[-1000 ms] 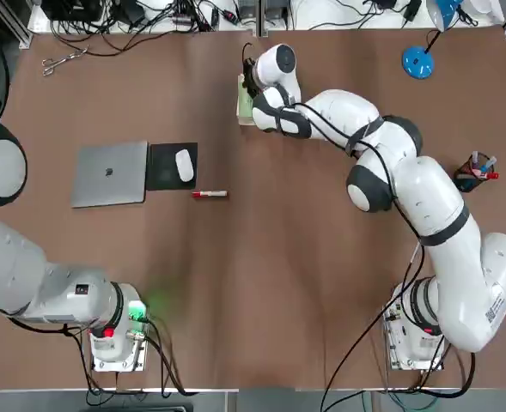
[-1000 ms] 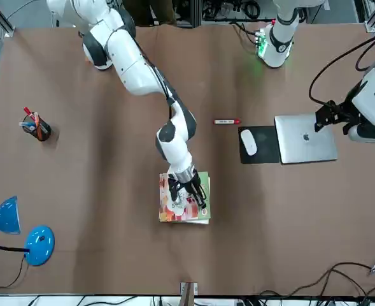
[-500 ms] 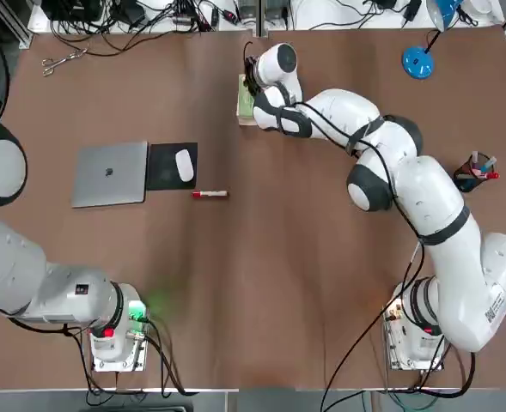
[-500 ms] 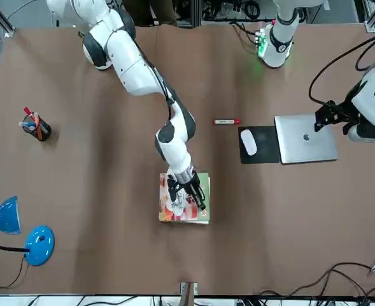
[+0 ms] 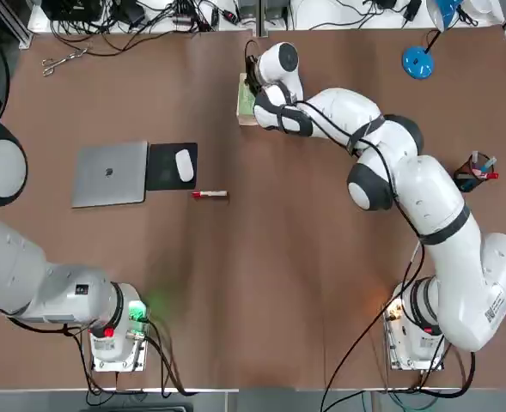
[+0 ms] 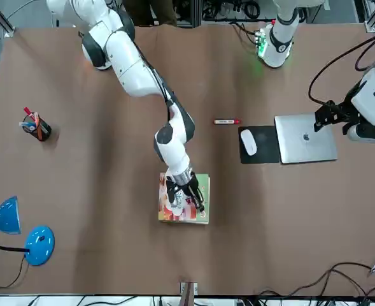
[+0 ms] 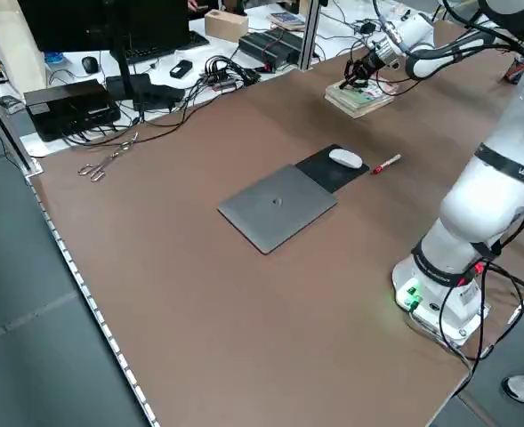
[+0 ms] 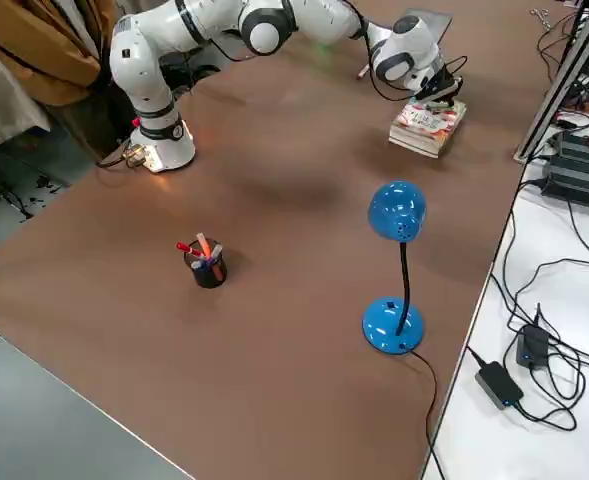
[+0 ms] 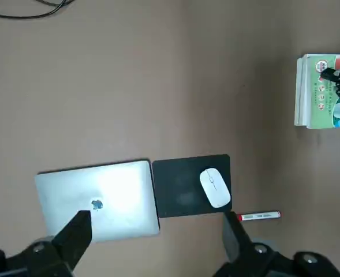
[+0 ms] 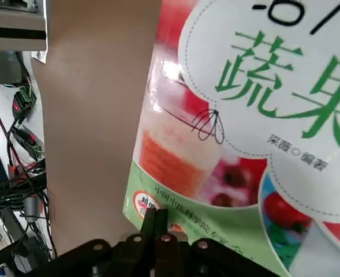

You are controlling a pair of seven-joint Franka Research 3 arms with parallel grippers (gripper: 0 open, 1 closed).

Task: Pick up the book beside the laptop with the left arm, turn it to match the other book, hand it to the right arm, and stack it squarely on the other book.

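Book, position: the illustrated book (image 6: 168, 213) lies flat on the pale-edged other book (image 8: 414, 148), near the lower middle of the front view, well apart from the laptop (image 6: 306, 139).
Right claw: at work over the cover's green strip (image 10: 158, 199), lower centre of the right wrist view; fingers together, nothing between them.
Direction from right claw: most of the cover extends toward upper right in the right wrist view; in the front view it extends left of the claw.
Nearer arm: right, plainly. The left claw (image 9: 157, 225) is over the laptop side, right edge of the front view, fingers wide apart and empty.
Long axis: not established; the right arm (image 6: 174, 143) covers part of the outline.
Stack alignment: a pale edge of the lower book shows past the green side in the left wrist view, upper right; judged nearly square, small offset possible.
Next move, judged: a light push on the green side if squaring is wanted, otherwise a lift clear; pressing down could drag the cover askew.
Contact, claw to cover: cannot tell.
Hidden: most of the stack in the top view, under the right arm.
Cut off: the stack's far side in the left wrist view.
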